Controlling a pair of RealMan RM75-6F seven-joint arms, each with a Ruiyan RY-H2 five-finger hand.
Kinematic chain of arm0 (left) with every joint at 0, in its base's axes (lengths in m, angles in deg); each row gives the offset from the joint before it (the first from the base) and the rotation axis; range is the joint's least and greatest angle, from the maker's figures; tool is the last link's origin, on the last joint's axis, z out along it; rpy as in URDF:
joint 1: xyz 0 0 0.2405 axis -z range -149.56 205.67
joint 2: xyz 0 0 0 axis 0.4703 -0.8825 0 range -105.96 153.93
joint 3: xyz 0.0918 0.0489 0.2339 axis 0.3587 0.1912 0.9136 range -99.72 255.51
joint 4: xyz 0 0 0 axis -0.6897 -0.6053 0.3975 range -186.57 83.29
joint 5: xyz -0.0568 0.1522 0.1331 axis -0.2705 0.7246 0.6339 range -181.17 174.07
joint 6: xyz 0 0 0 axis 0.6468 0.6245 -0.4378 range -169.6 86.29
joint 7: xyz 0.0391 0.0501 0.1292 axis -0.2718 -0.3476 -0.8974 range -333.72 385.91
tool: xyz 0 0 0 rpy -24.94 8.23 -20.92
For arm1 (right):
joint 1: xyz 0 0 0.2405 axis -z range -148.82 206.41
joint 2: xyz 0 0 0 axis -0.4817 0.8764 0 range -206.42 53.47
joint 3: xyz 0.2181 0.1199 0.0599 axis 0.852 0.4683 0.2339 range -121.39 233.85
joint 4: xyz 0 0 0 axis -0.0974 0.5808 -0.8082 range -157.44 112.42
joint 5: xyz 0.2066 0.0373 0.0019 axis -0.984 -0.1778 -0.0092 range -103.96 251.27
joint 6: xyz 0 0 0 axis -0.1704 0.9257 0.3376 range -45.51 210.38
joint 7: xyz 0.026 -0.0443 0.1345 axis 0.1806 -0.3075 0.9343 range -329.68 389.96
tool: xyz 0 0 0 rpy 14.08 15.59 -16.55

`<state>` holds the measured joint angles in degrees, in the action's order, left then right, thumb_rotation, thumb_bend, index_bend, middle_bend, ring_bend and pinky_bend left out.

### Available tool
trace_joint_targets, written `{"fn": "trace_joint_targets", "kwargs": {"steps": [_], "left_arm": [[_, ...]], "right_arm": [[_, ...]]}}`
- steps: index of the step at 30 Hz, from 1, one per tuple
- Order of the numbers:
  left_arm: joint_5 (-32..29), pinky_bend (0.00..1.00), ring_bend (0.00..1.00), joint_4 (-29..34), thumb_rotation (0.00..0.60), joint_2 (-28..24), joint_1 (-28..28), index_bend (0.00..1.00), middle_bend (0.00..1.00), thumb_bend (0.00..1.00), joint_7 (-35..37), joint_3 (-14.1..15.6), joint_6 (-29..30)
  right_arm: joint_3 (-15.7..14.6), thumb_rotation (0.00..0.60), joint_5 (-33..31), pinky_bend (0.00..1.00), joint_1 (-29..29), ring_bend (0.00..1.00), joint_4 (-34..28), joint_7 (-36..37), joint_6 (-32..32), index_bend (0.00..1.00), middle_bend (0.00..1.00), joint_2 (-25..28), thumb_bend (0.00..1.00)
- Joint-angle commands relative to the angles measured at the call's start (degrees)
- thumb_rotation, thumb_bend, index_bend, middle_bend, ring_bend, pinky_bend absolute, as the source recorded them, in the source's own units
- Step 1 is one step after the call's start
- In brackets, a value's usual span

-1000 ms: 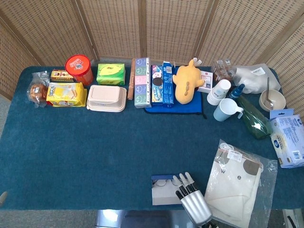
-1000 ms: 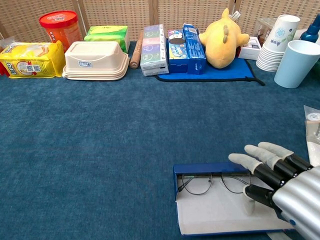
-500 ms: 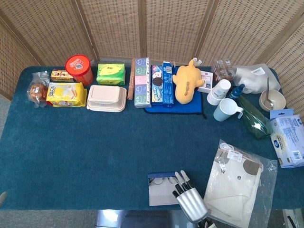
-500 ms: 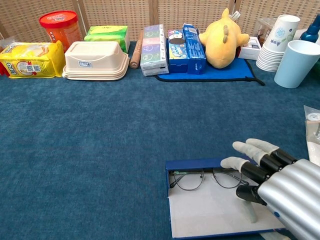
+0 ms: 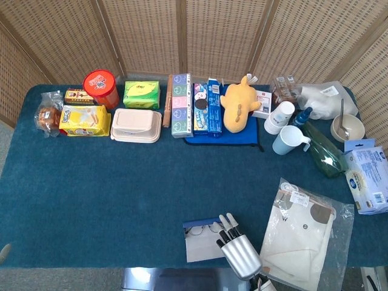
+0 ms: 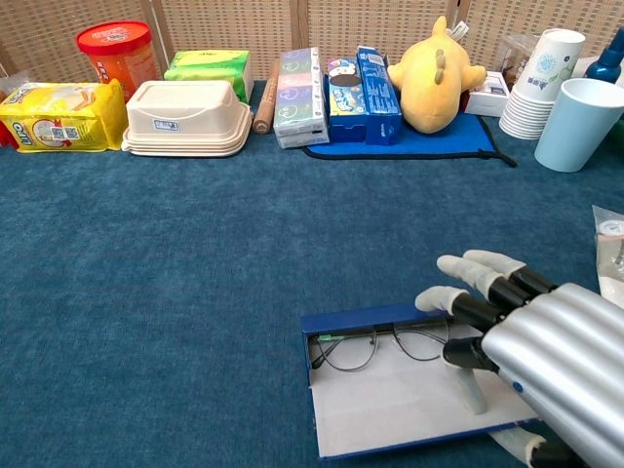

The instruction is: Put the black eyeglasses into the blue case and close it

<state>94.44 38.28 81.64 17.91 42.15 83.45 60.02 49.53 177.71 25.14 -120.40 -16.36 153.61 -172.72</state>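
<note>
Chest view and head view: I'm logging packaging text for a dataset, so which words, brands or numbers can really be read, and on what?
Only the letters "w" and "e" on the bagged cloth can be read with certainty.
Yellow snack pack: dark print, too blurred.
Red canister: lid lettering too small.
Blue cookie box: logo unreadable.
Beige lunch box: small label, unreadable.
Wipes pack: round logo, blurred.
Bagged cloth: tags, too small.

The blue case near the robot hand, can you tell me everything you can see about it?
The blue case is flat and boxy, dark blue outside with a pale grey lining. It lies open on the blue tablecloth near the table's front edge. The black eyeglasses, thin-rimmed with round lenses, lie inside along its far wall. The right hand reaches over its right end, one fingertip pressing down on the lining.
</note>
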Motion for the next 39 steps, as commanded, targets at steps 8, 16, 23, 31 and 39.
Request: {"fn": "trace_joint_targets", "kwargs": {"steps": [8, 16, 23, 31, 39], "left_arm": [[0.03, 0.00, 0.00, 0.42, 0.600, 0.24, 0.59, 0.00, 0.06, 0.26, -0.55, -0.11, -0.94], [-0.16, 0.00, 0.00, 0.51, 0.600, 0.57, 1.03, 0.00, 0.06, 0.26, -0.77, -0.32, -1.52], [-0.49, 0.00, 0.00, 0.12, 0.600, 0.62, 0.98, 0.00, 0.06, 0.26, -0.57, -0.41, -1.46], [-0.91, 0.00, 0.00, -0.47, 0.600, 0.73, 0.79, 0.00, 0.06, 0.26, -0.10, -0.40, -1.38], [-1.31, 0.00, 0.00, -1.05, 0.600, 0.99, 0.61, 0.00, 0.06, 0.26, 0.26, -0.40, -1.40]], "right_arm": [[2.63, 0.600, -4.37, 0.03, -1.78, 0.04, -4.07, -0.73, -2.66, 0.62, 0.20, 0.43, 0.35], [4.58, 0.600, -7.79, 0.03, -3.72, 0.03, -6.52, -0.86, -4.71, 0.50, 0.17, -0.65, 0.32], [6.05, 0.600, -9.77, 0.03, -5.36, 0.01, -6.31, -2.30, -5.61, 0.37, 0.13, -2.43, 0.29], [7.68, 0.600, -12.03, 0.03, -7.32, 0.00, -6.20, -3.62, -6.47, 0.33, 0.11, -3.47, 0.29], [9.65, 0.600, -15.24, 0.03, -10.09, 0.00, -6.13, -5.80, -8.05, 0.33, 0.11, -4.32, 0.29]]}}
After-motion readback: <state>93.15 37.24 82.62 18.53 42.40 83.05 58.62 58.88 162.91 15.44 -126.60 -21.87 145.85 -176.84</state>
